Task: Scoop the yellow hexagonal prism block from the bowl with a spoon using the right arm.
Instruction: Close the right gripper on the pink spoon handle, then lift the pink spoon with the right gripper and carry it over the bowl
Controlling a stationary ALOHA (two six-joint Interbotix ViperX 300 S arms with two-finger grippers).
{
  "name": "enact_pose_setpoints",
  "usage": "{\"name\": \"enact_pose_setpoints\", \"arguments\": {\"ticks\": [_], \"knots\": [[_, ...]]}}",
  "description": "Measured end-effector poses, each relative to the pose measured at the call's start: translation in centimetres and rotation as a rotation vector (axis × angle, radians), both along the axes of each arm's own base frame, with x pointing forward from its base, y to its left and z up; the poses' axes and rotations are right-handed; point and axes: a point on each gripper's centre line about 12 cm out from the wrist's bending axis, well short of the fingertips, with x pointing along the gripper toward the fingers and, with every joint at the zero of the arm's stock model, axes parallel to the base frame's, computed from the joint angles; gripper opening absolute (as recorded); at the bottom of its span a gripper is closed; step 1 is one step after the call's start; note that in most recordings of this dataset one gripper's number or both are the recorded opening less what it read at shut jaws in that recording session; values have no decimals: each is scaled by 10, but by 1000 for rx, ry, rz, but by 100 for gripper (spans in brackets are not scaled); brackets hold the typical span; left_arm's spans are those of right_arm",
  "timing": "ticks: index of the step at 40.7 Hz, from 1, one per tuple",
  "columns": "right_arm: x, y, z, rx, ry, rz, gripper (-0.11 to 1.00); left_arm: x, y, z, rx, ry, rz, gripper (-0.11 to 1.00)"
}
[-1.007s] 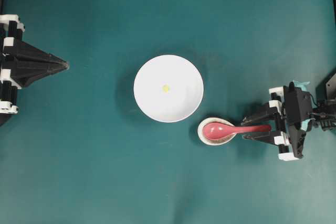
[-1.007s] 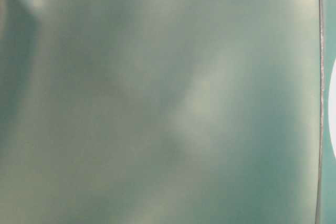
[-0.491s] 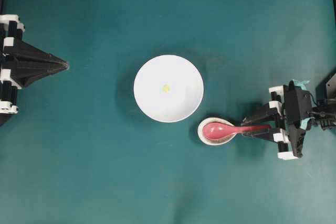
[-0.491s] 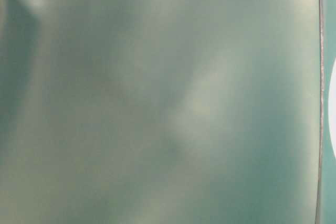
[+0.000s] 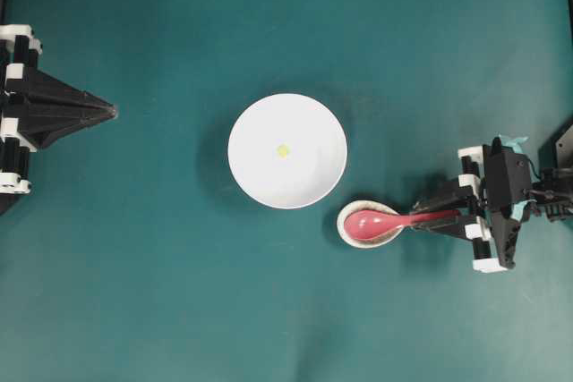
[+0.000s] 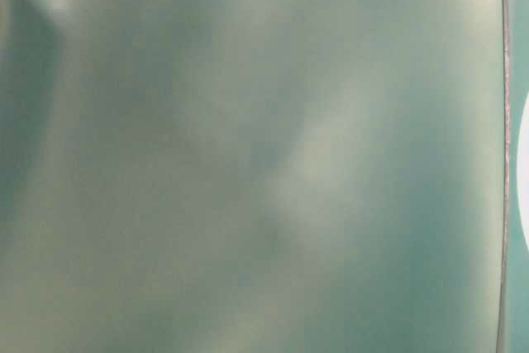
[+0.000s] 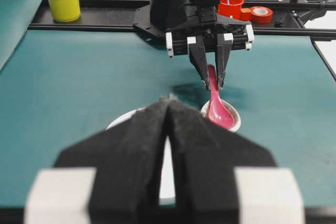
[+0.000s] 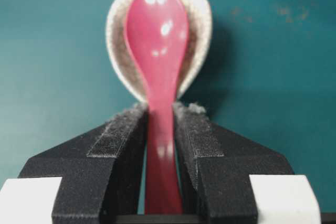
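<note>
Overhead: you've got 1 bowl [image 5: 287,150] w/ 1 yellow hexagonal prism block [image 5: 283,150] inside, 1 spoon [image 5: 394,219] on 1 spoon rest [image 5: 344,224]. Left wrist cam: left gripper [image 7: 169,100] clenched, empty. Right wrist cam only: right gripper [image 8: 159,117] pads touching both sides of the spoon handle.

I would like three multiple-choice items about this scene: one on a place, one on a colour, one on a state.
1. Where does the spoon's scoop lie?
A. in the bowl
B. on the spoon rest
C. on the bare table

2. What colour is the block?
A. yellow
B. blue
C. red

3. How is the left hand?
A. shut, empty
B. wide open
C. holding the spoon

Key: 1 B, the spoon lies on the spoon rest, beside the bowl. 2 A, the block is pale yellow. 3 A, the left hand has its fingers pressed together, nothing between.
</note>
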Motion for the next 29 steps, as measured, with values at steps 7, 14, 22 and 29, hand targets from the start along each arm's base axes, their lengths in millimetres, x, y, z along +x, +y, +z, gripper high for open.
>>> {"name": "enact_pose_setpoints", "arguments": {"ticks": [7,14,22,29], "knots": [[7,2,3,8,-12,-1,23,0,0,0,0,-2,0,-1],[18,9,6,21,12,8,23,0,0,0,0,0,0,-1],[36,12,18,51,50,-1,23,0,0,1,0,-3,-2,-1],[45,6,35,71,58,-18,23,0,0,1,0,-5,-2,-1]]}}
